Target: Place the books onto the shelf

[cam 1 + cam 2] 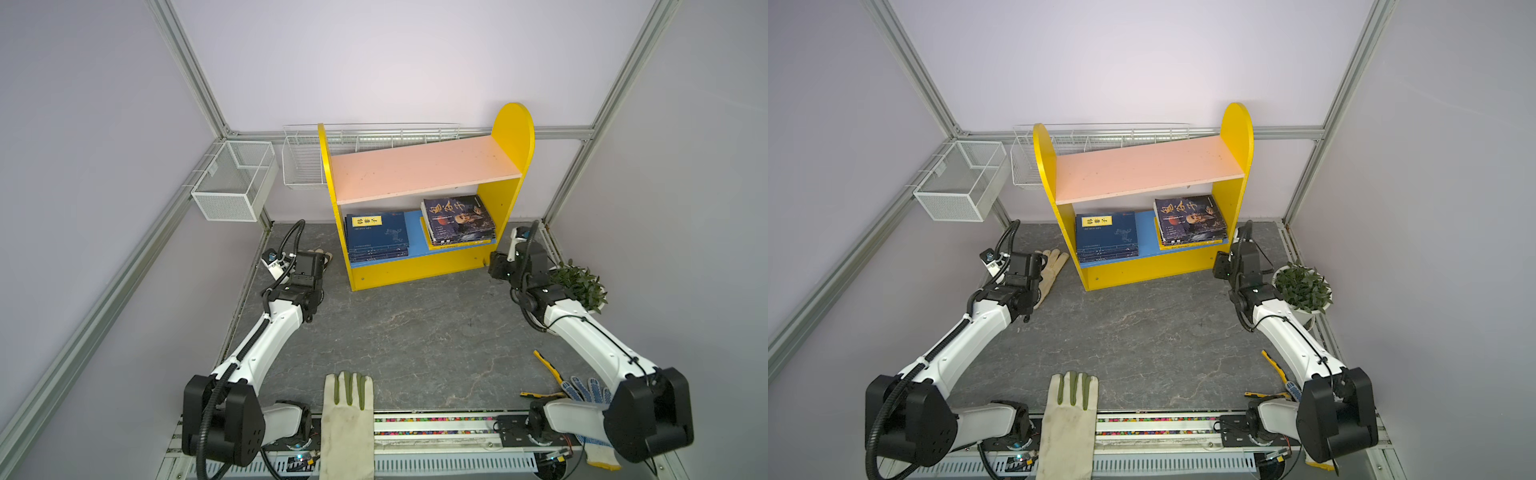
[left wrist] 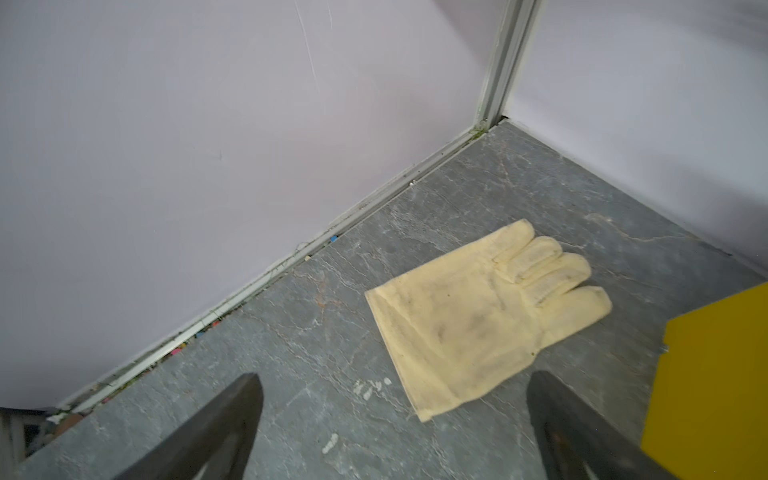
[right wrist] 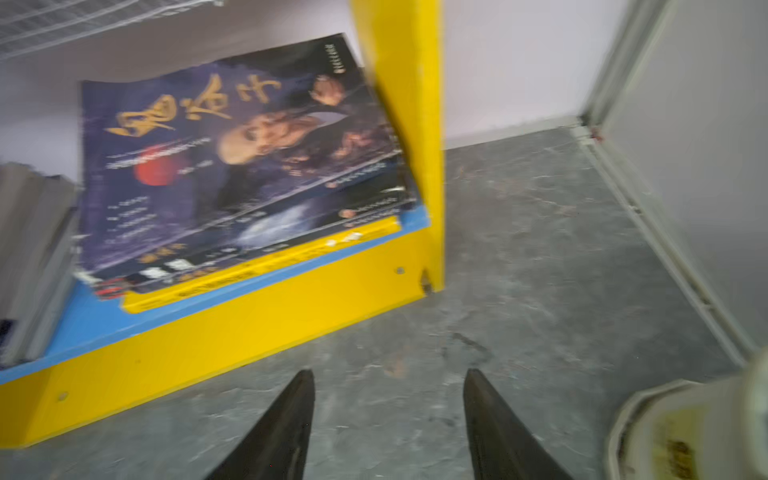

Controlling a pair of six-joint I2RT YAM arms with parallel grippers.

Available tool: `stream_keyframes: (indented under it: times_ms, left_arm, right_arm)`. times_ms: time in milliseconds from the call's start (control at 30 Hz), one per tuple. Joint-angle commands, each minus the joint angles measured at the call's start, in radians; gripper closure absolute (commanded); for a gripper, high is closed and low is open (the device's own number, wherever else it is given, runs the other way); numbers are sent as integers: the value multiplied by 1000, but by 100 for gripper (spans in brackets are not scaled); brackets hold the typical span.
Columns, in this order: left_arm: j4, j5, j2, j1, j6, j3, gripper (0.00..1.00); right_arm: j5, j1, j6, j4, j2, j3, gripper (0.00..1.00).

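Since the books (image 1: 376,237) lie flat on the shelf (image 1: 424,166), blue lower board (image 1: 413,232), desk (image 1: 395,332) holds none; thin, floppy, likely slick, so pinch at the spine. Hands empty: left hand (image 2: 392,376) wide, right hand (image 3: 388,374) apart.

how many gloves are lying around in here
3. A long pale glove at the middle of the front edge, a cream glove left of the shelf, and a blue-dotted glove front right, partly under the right arm. The arms may hide more.

Navy books (image 1: 378,235) and dark books (image 1: 457,218) lie stacked flat on the shelf's (image 1: 415,272) blue board.
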Motion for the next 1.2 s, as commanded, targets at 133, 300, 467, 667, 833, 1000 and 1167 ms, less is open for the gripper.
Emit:
stream_keyframes:
  times_ms: [133,300,467,667,833,1000,1167]
  left_arm:
    - [145,-170,154,7,151,-53,1]
    - [412,-151,268,8,227,-126,1]
    - [789,-18,327,11,554,-179,1]
    - [999,190,262,62,602,-325,1]
    - [1350,614,216,199,588,-565,1]
    - [1390,626,231,203,596,-570,1]
    - [1290,619,199,203,583,-541,1]
  right_arm:
    - [271,-56,-237,206,120,-143,23]
    - [323,-69,-300,445,286,-209,23]
    - [212,-100,-305,613,304,-293,24]
    - [-67,-179,-314,1042,321,-518,23]
    - [-129,-196,-311,950,301,-494,11]
    - [-130,-194,-308,907,282,-486,11]
    - [-131,-195,-308,907,283,-485,11]
